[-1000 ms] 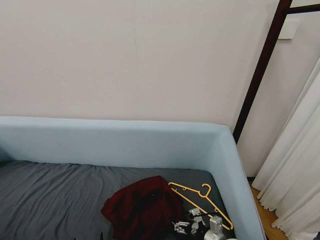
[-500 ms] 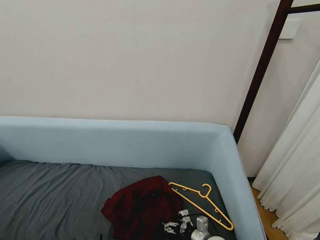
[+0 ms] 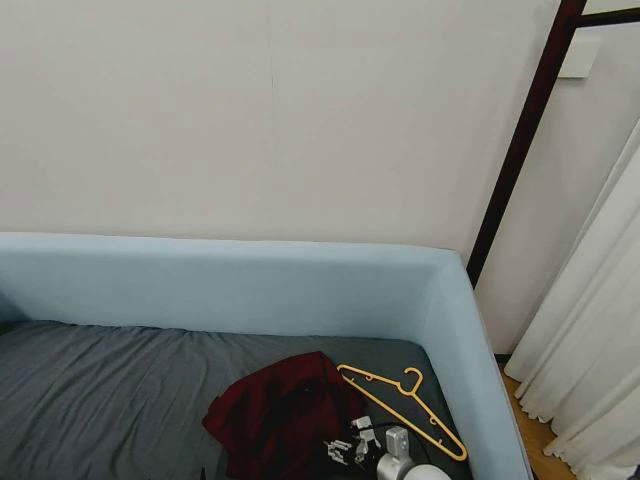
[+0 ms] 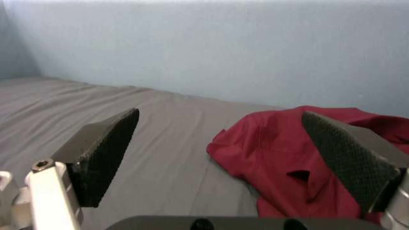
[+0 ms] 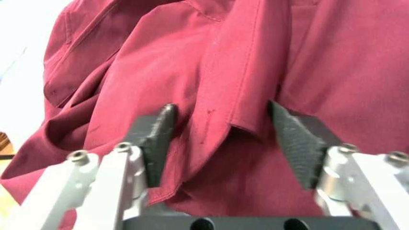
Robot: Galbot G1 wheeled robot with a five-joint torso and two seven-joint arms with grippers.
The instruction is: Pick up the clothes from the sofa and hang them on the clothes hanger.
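Observation:
A dark red shirt (image 3: pixel 278 410) lies crumpled on the grey sofa seat (image 3: pixel 100 390), and a yellow hanger (image 3: pixel 400 395) rests just to its right. My right gripper (image 3: pixel 350 448) sits at the shirt's near right edge. In the right wrist view it (image 5: pixel 227 136) is closing, its black fingers (image 5: pixel 160 139) pressed down either side of a fold of the red shirt (image 5: pixel 211 67). My left gripper (image 4: pixel 236 158) hangs open above the seat (image 4: pixel 128 124), a short way from the shirt (image 4: pixel 288 153).
The light blue sofa back (image 3: pixel 230 285) and right armrest (image 3: pixel 470 370) wall in the seat. A dark wooden post (image 3: pixel 515 145) rises by the wall at right, with a white curtain (image 3: pixel 600 330) beyond it.
My right gripper has moved left from beside the hanger onto the shirt's right edge. The shirt and hanger have not shifted.

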